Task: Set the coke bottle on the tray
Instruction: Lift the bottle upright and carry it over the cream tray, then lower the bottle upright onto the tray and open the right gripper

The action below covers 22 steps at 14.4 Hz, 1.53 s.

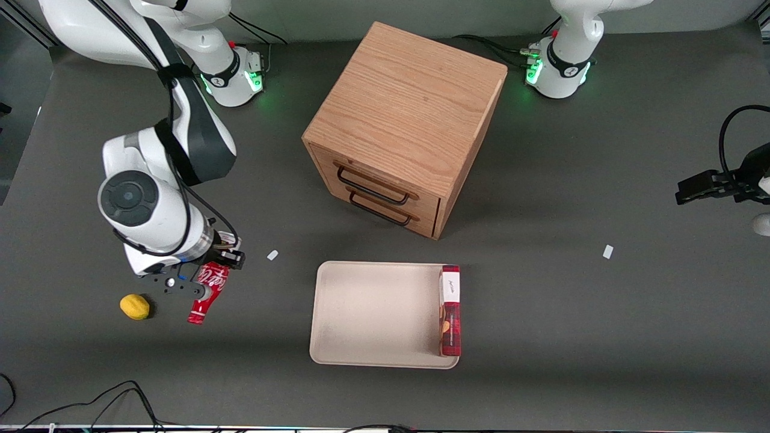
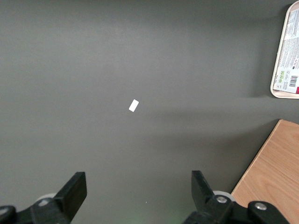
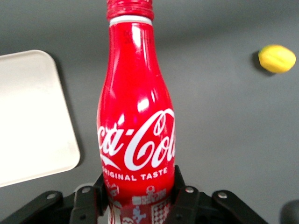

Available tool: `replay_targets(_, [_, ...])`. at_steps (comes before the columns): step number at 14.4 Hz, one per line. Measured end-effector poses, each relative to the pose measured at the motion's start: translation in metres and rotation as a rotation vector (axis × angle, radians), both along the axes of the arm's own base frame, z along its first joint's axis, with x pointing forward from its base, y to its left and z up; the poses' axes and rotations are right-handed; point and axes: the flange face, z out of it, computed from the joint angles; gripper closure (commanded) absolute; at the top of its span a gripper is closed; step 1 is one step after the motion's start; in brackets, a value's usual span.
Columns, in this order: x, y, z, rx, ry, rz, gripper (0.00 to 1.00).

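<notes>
The coke bottle [image 1: 207, 292] [image 3: 136, 116] is slim and red with white script lettering and a red cap on a narrow neck. My right gripper [image 1: 210, 278] [image 3: 138, 196] is shut on its lower body, one black finger [image 3: 184, 193] pressed on each side. The bottle hangs tilted over the table toward the working arm's end, its cap pointing toward the front camera. The beige tray [image 1: 373, 313] [image 3: 32, 116] lies flat near the table's middle, in front of the drawer cabinet, well apart from the bottle.
A red plaid box [image 1: 450, 310] lies in the tray along its edge toward the parked arm. A yellow lemon [image 1: 135, 307] [image 3: 277, 58] sits on the table beside the bottle. The wooden drawer cabinet [image 1: 409, 120] stands farther back. Two white scraps [image 1: 272, 255] [image 1: 607, 251] lie on the table.
</notes>
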Motion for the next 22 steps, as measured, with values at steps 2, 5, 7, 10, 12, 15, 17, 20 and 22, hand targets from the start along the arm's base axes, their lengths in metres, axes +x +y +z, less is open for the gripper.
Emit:
replay_targets(2, [0.005,0.035,0.001,0.043,-0.004,0.060,1.00])
replay_targets(5, [0.011,0.096,-0.040,0.131,0.034,0.169,1.00])
replay_targets(7, [0.021,0.119,-0.095,0.182,0.044,0.196,1.00])
replay_targets(10, [0.029,0.132,-0.188,0.234,0.049,0.191,1.00])
replay_targets(12, [0.029,0.139,-0.230,0.256,0.050,0.188,1.00])
replay_targets(15, [0.029,0.144,-0.248,0.271,0.040,0.187,1.00])
replay_targets(17, [0.031,0.143,-0.248,0.271,0.036,0.185,1.00])
replay_targets(20, [0.034,0.140,-0.245,0.270,0.029,0.181,1.00])
replay_targets(22, [0.034,0.139,-0.246,0.268,0.029,0.180,0.01])
